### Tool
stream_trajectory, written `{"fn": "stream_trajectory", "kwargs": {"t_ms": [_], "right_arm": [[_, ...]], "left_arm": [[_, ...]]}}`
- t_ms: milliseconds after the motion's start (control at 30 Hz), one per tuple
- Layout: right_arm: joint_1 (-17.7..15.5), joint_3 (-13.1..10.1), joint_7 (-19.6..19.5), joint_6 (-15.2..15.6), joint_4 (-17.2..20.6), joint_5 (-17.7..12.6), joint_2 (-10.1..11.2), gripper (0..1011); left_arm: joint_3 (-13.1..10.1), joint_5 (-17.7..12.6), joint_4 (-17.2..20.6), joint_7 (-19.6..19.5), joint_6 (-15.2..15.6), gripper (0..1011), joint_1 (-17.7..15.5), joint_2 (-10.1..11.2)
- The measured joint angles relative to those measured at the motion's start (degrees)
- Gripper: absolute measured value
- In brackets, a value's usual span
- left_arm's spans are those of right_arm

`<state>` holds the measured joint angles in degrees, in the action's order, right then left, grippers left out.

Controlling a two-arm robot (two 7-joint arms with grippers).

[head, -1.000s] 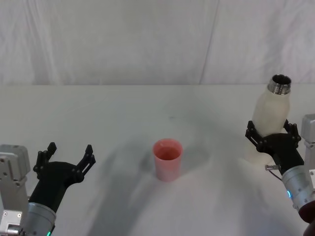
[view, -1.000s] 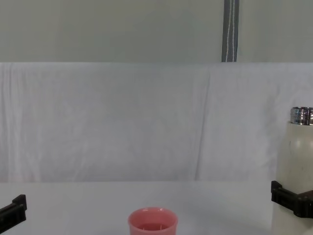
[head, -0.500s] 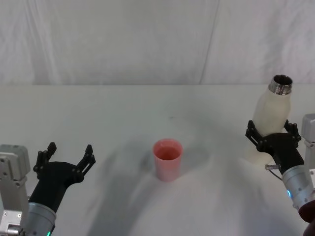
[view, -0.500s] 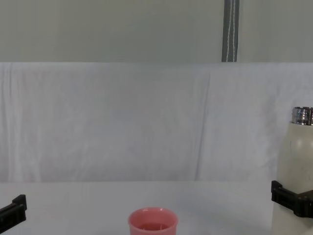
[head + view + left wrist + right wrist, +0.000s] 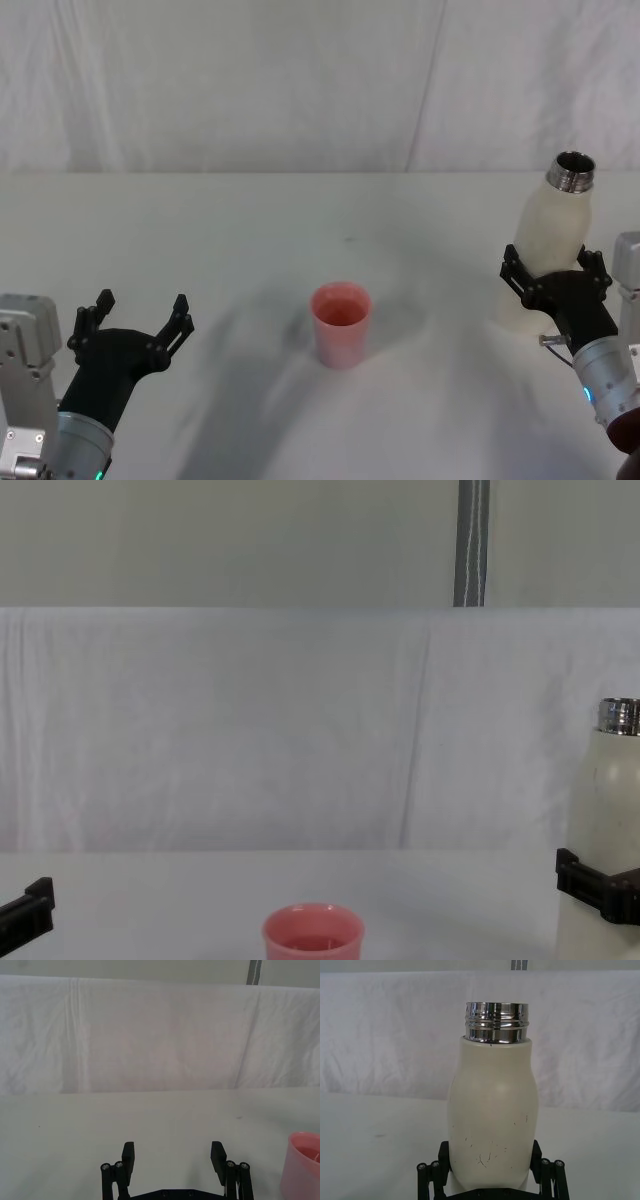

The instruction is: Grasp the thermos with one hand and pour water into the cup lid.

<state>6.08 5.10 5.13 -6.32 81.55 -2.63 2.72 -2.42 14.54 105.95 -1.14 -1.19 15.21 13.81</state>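
Note:
The cream-white thermos stands upright at the table's right side, its steel neck open at the top. My right gripper is shut on the lower body of the thermos, one finger against each side. The salmon-pink cup lid sits upright in the middle of the table, well to the left of the thermos. My left gripper hovers open and empty near the front left, with the cup lid off to its side.
A white cloth covers the table and hangs as a backdrop behind it. A grey vertical pole rises behind the backdrop. Bare cloth lies between the cup lid and each gripper.
The thermos and my right gripper have barely moved. The left gripper and the cup lid have not moved.

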Motion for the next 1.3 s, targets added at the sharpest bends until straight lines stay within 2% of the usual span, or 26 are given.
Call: {"fn": "stream_trajectory", "kwargs": {"t_ms": [733, 1000, 1300], "right_arm": [[-0.46, -0.39, 0.11, 0.07, 0.96, -0.33, 0.24, 955], [0.35, -0.54, 0.58, 0.32, 1.71, -0.37, 0.96, 955], [1.45, -0.3, 0.77, 2.12, 3.23, 1.0, 2.14, 955]], "left_arm": [[0.0, 0.0, 0.0, 0.0, 0.0, 1001, 0.0, -0.01], [0.0, 0.0, 0.0, 0.0, 0.0, 1001, 0.0, 0.0], [0.0, 0.0, 0.0, 0.0, 0.0, 1001, 0.0, 0.0]]}}
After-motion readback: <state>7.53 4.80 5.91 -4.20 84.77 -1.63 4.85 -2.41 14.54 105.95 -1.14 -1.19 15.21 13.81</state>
